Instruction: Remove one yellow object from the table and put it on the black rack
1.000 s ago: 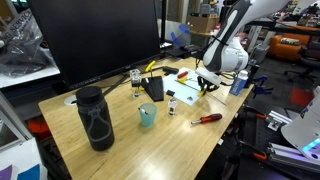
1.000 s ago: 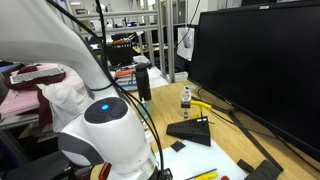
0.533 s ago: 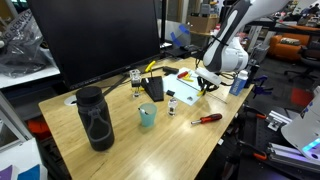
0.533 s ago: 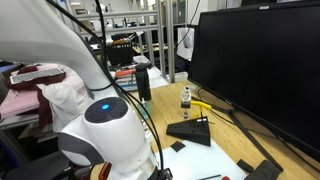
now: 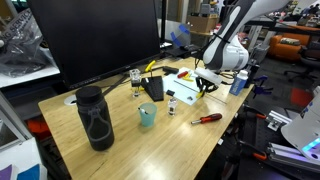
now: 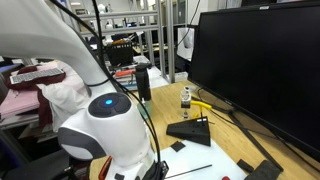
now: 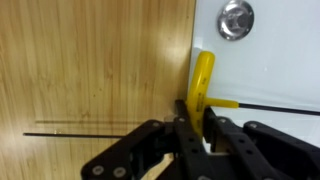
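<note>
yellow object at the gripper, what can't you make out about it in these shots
- Wrist view: the yellow object runs down between the fingers of the gripper, which hide its lower end; whether they pinch it is unclear.
- In an exterior view, the gripper is too small to show the object.
- In an exterior view, the robot arm in the foreground blocks the gripper.

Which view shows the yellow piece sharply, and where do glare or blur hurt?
Wrist view: the yellow object is sharp at the gripper, the white surface beside it washed out. In an exterior view the robot arm looms soft in front; in an exterior view the table is unevenly lit, the piece tiny.
</note>
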You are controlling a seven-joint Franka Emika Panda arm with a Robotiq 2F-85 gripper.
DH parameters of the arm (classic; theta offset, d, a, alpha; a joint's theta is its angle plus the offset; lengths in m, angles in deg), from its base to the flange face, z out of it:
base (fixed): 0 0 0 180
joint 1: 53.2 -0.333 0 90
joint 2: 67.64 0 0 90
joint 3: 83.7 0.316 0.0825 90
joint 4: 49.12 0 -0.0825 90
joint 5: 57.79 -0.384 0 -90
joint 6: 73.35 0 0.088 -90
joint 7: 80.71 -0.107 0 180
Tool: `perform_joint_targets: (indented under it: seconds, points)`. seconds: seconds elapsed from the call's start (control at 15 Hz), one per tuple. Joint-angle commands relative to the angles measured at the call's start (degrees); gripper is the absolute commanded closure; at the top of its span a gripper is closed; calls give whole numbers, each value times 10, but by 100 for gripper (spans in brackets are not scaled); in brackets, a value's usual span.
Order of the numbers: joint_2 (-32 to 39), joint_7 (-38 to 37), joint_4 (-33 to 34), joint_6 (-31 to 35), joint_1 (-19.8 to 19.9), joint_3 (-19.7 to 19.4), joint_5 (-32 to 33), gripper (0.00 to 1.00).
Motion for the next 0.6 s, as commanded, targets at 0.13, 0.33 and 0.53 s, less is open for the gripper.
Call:
perform_joint_targets:
  seconds: [0.13,0.33,0.53]
  points:
    - [-50,8,-19,-62,15,1,37,96]
    - [-55,23,-16,-84,21,3,29,96]
    - [-53,36,-10,-101,26,6,26,86]
